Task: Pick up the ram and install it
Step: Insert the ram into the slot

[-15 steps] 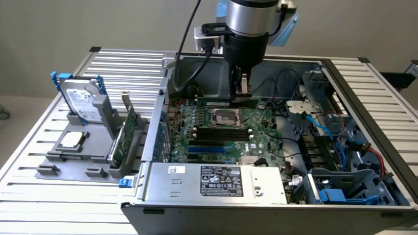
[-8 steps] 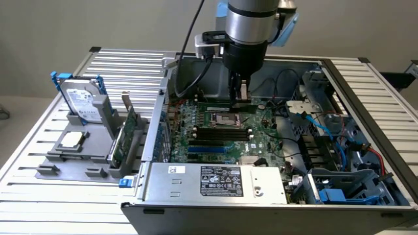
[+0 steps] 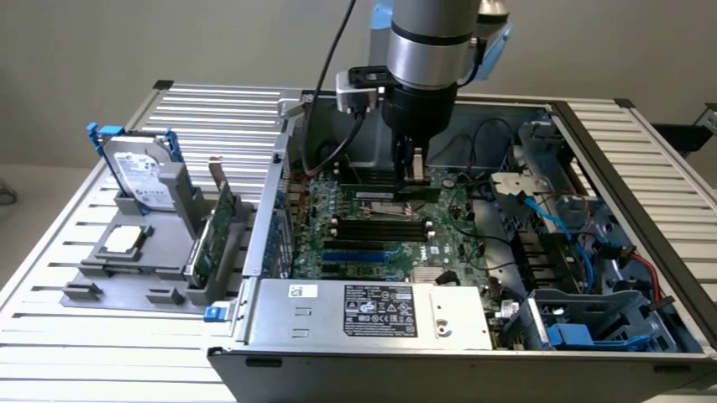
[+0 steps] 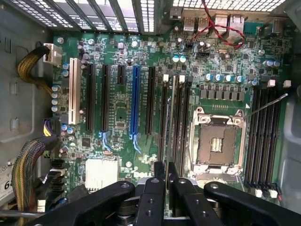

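Evidently for an edge-down fit, the black two-fingered gripper (image 4: pixel 166 170) pinches the long, thin dark-green ram stick (image 4: pixel 168 117) upright, so it hangs directly below the gripper, over the black plastic memory slots (image 4: pixel 184 117).

The silver-grey cylindrical robot arm (image 3: pixel 431 38) hangs straight down from above, its last link vertical. Below it the black wrist section (image 3: pixel 417 105) narrows to a black metal two-finger gripper (image 3: pixel 415 178) that points downward. In the wrist view the gripper (image 4: pixel 166 165) has its black linkage bars (image 4: pixel 94 202) spread to either side, while the two slim black fingers (image 4: pixel 153 193) stand parallel and almost together, pinching the long, thin dark-green circuit-board ram stick (image 4: pixel 169 117), seen edge-on.
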You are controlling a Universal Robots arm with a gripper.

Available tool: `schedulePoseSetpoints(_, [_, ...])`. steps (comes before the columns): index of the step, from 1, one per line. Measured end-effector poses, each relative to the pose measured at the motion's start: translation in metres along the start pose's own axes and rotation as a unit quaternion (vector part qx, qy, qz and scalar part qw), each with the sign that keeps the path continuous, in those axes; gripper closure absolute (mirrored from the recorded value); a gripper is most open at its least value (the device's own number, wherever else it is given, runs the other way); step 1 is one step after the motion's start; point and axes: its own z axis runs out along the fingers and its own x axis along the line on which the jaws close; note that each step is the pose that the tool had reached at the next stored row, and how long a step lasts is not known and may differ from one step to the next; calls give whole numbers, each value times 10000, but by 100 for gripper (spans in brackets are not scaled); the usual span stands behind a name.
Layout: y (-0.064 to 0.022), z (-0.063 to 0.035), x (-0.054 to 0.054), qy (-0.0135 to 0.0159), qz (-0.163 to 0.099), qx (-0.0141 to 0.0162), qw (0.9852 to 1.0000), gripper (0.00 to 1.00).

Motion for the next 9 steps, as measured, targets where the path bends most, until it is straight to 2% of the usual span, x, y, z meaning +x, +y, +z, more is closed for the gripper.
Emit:
schedulePoseSetpoints(4, [-6,68,-1,10,1,-12,10000,86])
schedulePoseSetpoints(9, [-21,143,-1,21,-6,-45,10000,86])
